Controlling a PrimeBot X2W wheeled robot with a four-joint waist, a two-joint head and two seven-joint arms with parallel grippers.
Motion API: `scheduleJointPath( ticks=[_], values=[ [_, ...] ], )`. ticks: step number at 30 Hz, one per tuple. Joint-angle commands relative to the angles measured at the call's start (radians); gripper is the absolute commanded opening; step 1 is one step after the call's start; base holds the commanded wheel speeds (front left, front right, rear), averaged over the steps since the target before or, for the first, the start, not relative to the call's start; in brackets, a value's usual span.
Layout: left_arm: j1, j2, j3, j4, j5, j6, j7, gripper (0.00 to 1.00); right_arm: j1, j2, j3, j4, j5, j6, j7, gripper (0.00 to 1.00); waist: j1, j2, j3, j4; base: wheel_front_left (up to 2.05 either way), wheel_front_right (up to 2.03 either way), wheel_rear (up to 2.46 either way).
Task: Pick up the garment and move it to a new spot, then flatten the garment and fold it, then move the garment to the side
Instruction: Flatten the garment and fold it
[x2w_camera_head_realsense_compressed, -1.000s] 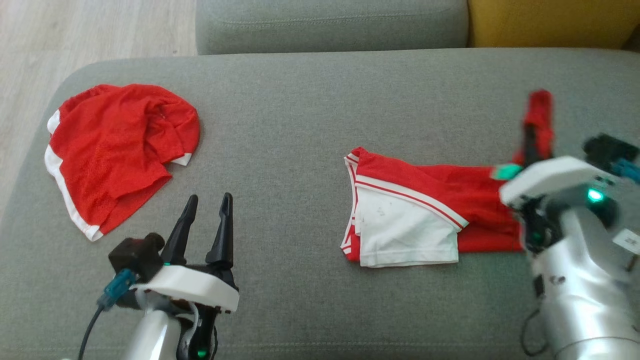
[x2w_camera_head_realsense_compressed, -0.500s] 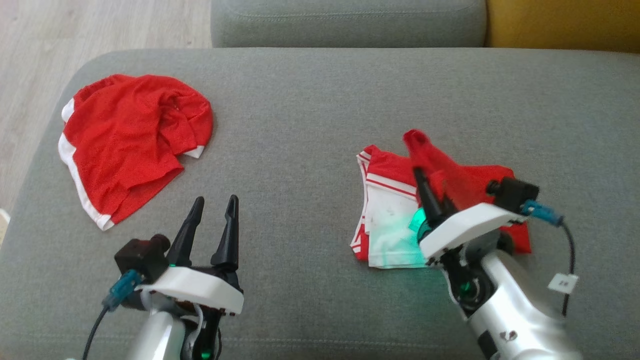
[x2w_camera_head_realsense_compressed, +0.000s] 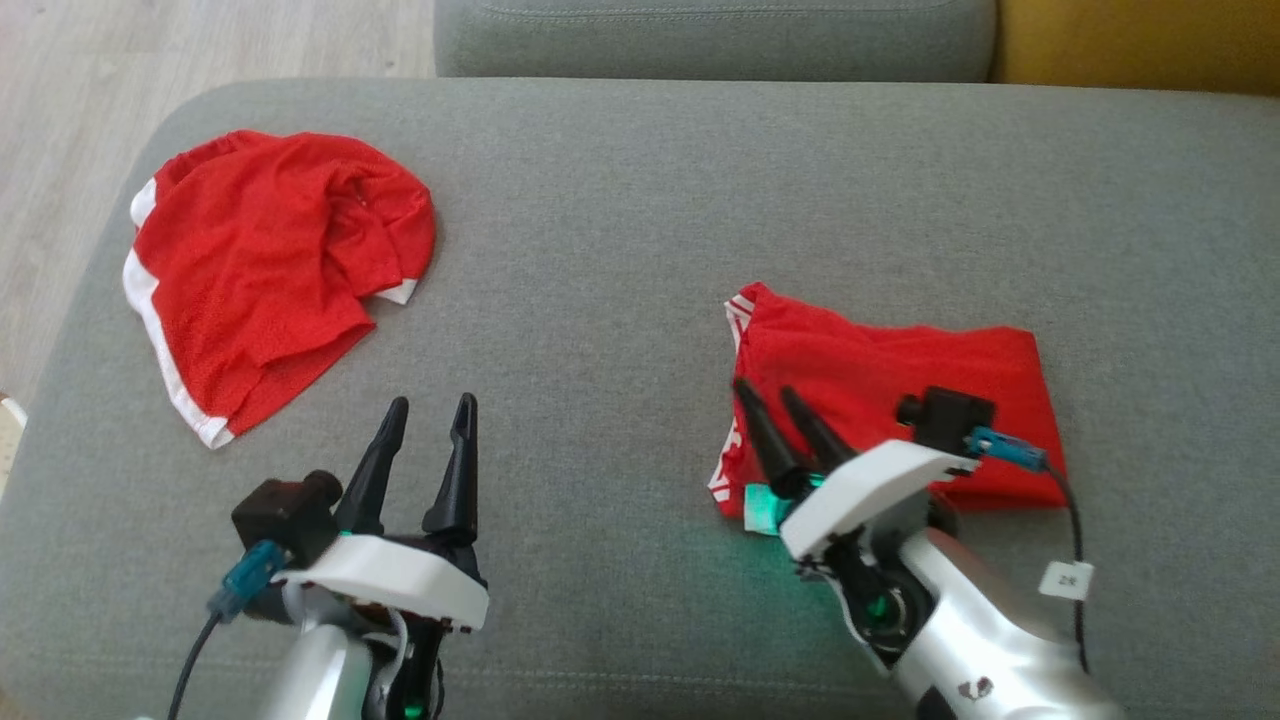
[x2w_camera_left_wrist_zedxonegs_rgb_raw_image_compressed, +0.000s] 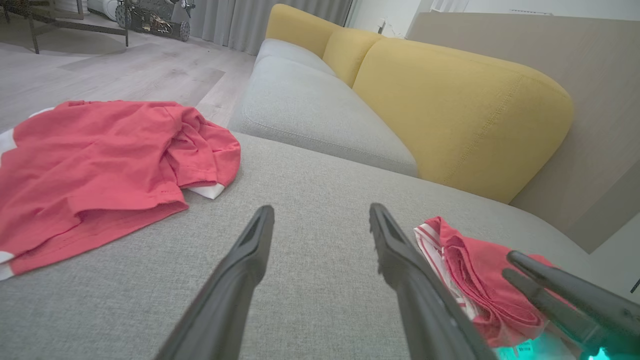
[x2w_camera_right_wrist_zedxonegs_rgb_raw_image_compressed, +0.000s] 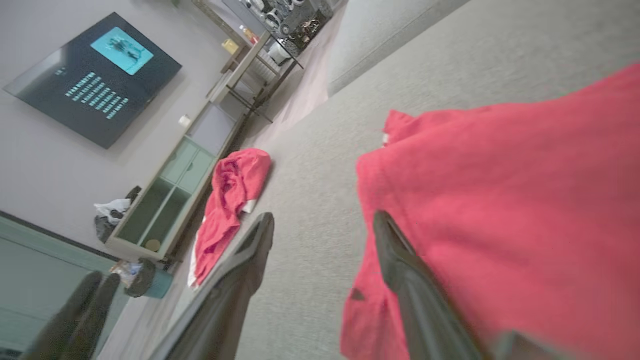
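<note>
My right hand (x2w_camera_head_realsense_compressed: 764, 390) is open and grips nothing. One finger is above the near left edge of the folded red jersey garment with white striped trim (x2w_camera_head_realsense_compressed: 900, 365), the other above bare grey fabric sofa cushion (x2w_camera_head_realsense_compressed: 620, 230) just beside that edge. The garment lies flat under and beyond my fingertips. My left hand (x2w_camera_head_realsense_compressed: 432, 402) is open and empty too, well off to the left. The cloth looks light, soft and limp, so I judge the layers may slide apart. I would pinch through all of them at the folded edge nearest my fingertips

Grey sofa (x2w_camera_head_realsense_compressed: 620, 200), yellow cushion (x2w_camera_head_realsense_compressed: 1140, 40), wooden floor (x2w_camera_head_realsense_compressed: 100, 60)
</note>
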Motion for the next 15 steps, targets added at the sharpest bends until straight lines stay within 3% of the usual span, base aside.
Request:
scheduleJointPath(
  ticks=[1, 4, 10, 15],
  values=[
    [-0.026, 0.003, 0.030, -0.025, -0.009, 0.006, -0.012, 1.00, -0.045, 0.008, 0.054, -0.058, 0.046, -0.001, -0.007, 1.00, 0.0000, 0.0000, -0.002, -0.007, 0.00, 0.00, 0.00],
    [-0.025, 0.003, 0.030, -0.022, -0.013, 0.008, -0.012, 1.00, -0.061, 0.008, 0.086, -0.065, 0.065, -0.001, -0.010, 1.00, 0.0000, 0.0000, -0.008, -0.019, 0.00, 0.00, 0.00],
    [-0.022, 0.003, 0.033, -0.027, -0.016, 0.011, -0.012, 1.00, -0.139, 0.002, 0.017, 0.041, -0.055, -0.001, -0.062, 1.00, 0.0000, 0.0000, -0.019, -0.048, 0.00, 0.00, 0.00],
    [-0.024, 0.003, 0.037, -0.038, -0.019, 0.010, -0.012, 1.00, -0.178, -0.089, -0.071, 0.106, -0.243, -0.001, -0.112, 1.00, 0.0000, 0.0000, -0.021, -0.065, 0.00, 0.00, 0.00]
  ],
)
